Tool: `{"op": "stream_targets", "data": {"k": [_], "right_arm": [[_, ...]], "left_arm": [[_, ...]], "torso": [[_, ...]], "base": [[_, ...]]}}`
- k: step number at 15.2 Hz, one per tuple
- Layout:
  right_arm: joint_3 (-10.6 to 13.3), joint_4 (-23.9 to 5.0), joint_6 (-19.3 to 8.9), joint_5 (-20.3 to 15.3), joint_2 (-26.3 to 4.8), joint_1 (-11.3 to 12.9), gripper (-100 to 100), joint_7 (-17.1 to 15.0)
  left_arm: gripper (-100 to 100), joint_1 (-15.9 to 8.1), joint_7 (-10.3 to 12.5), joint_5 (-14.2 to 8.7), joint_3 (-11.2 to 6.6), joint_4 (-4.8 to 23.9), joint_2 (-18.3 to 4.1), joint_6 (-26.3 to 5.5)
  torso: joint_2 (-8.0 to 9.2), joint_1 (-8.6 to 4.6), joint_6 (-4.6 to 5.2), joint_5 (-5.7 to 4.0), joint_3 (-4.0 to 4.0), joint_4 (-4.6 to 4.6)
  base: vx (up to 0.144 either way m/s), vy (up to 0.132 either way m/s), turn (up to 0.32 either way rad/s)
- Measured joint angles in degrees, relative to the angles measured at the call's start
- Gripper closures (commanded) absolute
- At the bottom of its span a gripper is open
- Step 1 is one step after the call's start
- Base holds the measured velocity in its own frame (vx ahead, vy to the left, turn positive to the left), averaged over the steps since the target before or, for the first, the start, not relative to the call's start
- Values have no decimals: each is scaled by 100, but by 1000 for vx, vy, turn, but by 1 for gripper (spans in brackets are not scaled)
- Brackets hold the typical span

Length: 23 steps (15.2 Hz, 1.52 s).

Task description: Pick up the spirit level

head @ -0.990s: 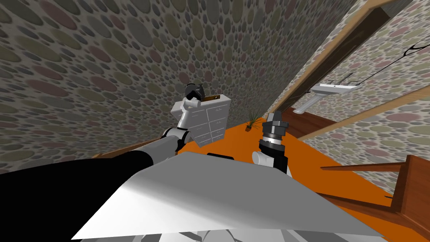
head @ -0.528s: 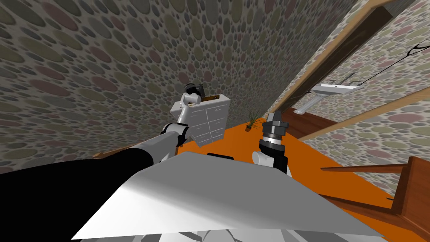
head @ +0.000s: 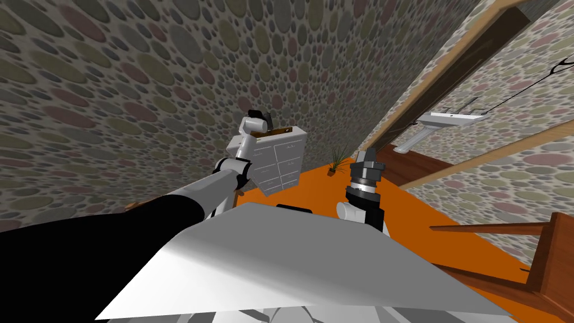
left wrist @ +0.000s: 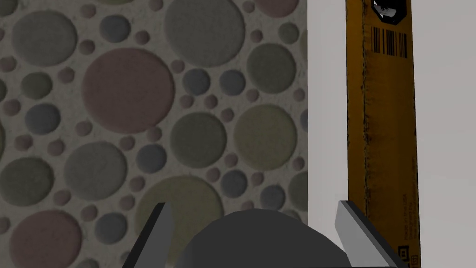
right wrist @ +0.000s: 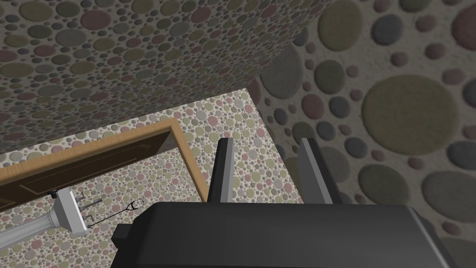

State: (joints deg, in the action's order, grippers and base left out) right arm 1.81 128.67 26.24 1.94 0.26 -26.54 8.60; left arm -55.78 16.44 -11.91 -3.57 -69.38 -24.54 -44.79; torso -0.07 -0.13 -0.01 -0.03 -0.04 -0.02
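left arm [head: 216,190], toward eleven o'clock: black upper part, pale grey tube, dark elbow ring, white wrist. right arm [head: 363,185], one o'clock: dark ribbed collar above a white knuckle. left gripper [left wrist: 253,207] and right gripper [right wrist: 267,142]: thin grey blades on dark bodies.

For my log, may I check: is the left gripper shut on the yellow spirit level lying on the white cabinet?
No: the left gripper is open beside the yellow spirit level lying on the white cabinet; the left wrist view shows it.

Spirit level [left wrist: 381,116] lies atop cabinet [head: 280,162] (by wall [head: 140,84]).
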Motion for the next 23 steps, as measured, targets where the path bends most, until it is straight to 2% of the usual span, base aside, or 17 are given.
{"op": "stream_targets", "data": {"k": [4,6,8,10,13,15,17,19,21,23], "right_arm": [[0,0,0,0,0,0,0,0],[0,0,0,0,0,0,0,0],[0,0,0,0,0,0,0,0],[0,0,0,0,0,0,0,0],[0,0,0,0,0,0,0,0],[0,0,0,0,0,0,0,0],[0,0,0,0,0,0,0,0],[0,0,0,0,0,0,0,0],[0,0,0,0,0,-1,0,0],[0,0,0,0,0,0,0,0]], "left_arm": [[-100,-377,17,-113,-3,448,-95,-436],[-100,-435,26,-120,-3,514,-104,-645],[-100,-635,46,-187,-7,720,-164,-877],[-100,-724,62,-201,-4,836,-178,-1103],[-100,-1019,79,-291,-5,1192,-255,-1434],[-100,-1051,92,-294,-3,1219,-259,-1651],[-100,-1274,108,-355,1,1472,-312,-1862],[-100,-1328,128,-373,2,1538,-329,-2100],[-100,-1541,139,-438,6,1790,-382,-2322],[-100,-1623,137,-464,5,1948,-404,-2523]], "torso": [[-3,1,0,0,-2,0],[1,7,0,2,0,0],[-3,4,-1,1,-1,0],[-2,6,0,2,-2,-1],[-9,4,-1,1,-5,-2],[-2,9,0,2,-2,-1],[-8,7,-1,2,-4,-1],[-6,9,-1,3,-4,-2],[-13,6,-1,1,-7,-2],[-10,10,-1,3,-7,-3]], "base": [[17,-25,17],[9,-14,11],[26,-24,23],[21,-16,15],[31,-21,16],[16,-6,10],[38,-18,26],[30,-13,15],[49,-18,27],[34,-7,10]]}}
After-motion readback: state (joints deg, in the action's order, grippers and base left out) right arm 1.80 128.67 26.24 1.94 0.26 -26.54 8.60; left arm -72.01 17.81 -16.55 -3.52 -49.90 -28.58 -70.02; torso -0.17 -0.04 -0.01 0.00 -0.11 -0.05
